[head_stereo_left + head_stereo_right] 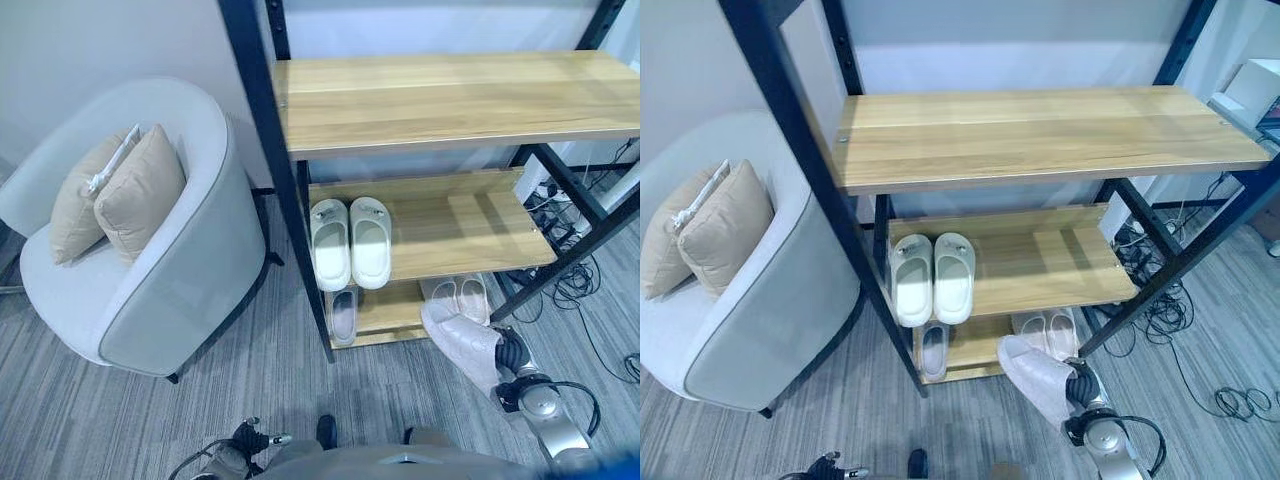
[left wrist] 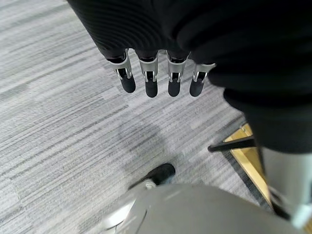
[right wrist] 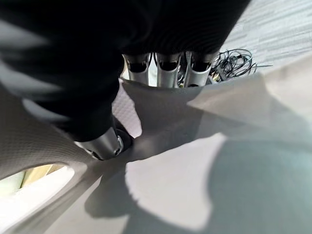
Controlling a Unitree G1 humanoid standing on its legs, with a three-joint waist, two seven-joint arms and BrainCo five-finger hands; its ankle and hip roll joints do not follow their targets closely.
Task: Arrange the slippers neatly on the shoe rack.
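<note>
right hand [image 3: 105,141] clamps soft textured grey slipper [image 1: 460,345] | left hand [image 2: 156,78] fingers straight, empty | wooden rack [image 1: 450,100]

head eyes look down, sharing shoe rack [image 1: 440,100]; wrist cameras close.

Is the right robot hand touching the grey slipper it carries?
Touching. The right wrist view shows the right robot hand with its thumb pressed on the grey slipper and fingers behind its edge, pinching it.
</note>
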